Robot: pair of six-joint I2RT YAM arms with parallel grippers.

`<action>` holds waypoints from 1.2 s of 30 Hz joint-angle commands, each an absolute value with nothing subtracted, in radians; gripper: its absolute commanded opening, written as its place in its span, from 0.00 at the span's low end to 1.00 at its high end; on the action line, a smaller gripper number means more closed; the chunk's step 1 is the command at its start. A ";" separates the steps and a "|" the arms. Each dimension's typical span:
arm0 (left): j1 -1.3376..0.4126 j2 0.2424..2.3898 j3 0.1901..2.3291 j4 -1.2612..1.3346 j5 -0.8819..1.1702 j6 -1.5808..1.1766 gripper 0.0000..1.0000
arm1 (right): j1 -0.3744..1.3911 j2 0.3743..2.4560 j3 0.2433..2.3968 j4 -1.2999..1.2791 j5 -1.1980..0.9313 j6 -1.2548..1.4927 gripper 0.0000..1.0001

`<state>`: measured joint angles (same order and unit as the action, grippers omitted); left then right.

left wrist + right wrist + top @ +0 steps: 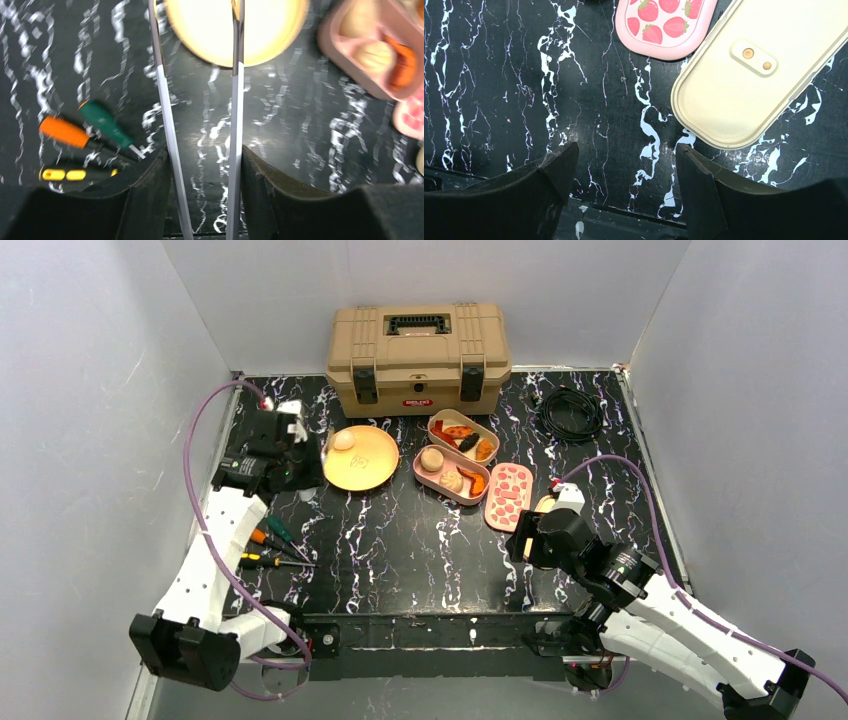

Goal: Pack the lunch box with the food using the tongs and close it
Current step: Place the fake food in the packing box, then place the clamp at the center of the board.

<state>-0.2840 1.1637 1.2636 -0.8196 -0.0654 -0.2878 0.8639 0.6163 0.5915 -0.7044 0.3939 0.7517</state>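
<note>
My left gripper (204, 150) is shut on the tongs (236, 115). The two metal arms run between its pads and reach over the gold plate (210, 45), with their tips out of view. In the top view the left gripper (305, 455) sits at the plate's left edge, and a white egg (343, 440) lies on the plate (372, 472). The pink lunch box stands open as two trays: the near tray (424, 478) holds tan buns (432, 458) and orange chunks (478, 482), the far tray (436, 420) holds orange-red pieces and a dark piece (468, 441). My right gripper (626, 150) is open and empty.
A pink strawberry lid (508, 495) and a cream inner lid (749, 80) lie just beyond my right gripper (520, 535). A tan toolbox (418, 355) stands at the back, a black cable coil (570, 412) at the back right. Screwdrivers (85, 132) lie at the left.
</note>
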 commanded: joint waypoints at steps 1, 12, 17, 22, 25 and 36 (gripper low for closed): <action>-0.156 1.085 1.091 -0.750 -0.118 -0.284 0.45 | 0.862 0.611 0.610 -0.684 0.421 0.746 0.80; -0.063 1.188 0.844 -0.546 -0.108 -0.313 0.44 | 0.862 0.602 0.627 -0.698 0.436 0.749 0.80; -0.064 1.266 0.810 -0.510 -0.046 -0.327 0.44 | 0.862 0.602 0.613 -0.690 0.430 0.753 0.80; -0.064 1.446 0.856 -0.512 0.070 -0.311 0.40 | 0.862 0.640 0.595 -0.651 0.420 0.755 0.81; -0.064 1.485 0.864 -0.501 0.086 -0.312 0.41 | 0.862 0.667 0.592 -0.630 0.413 0.761 0.81; -0.064 1.515 0.882 -0.500 0.129 -0.327 0.84 | 0.858 0.744 0.556 -0.574 0.496 0.825 0.90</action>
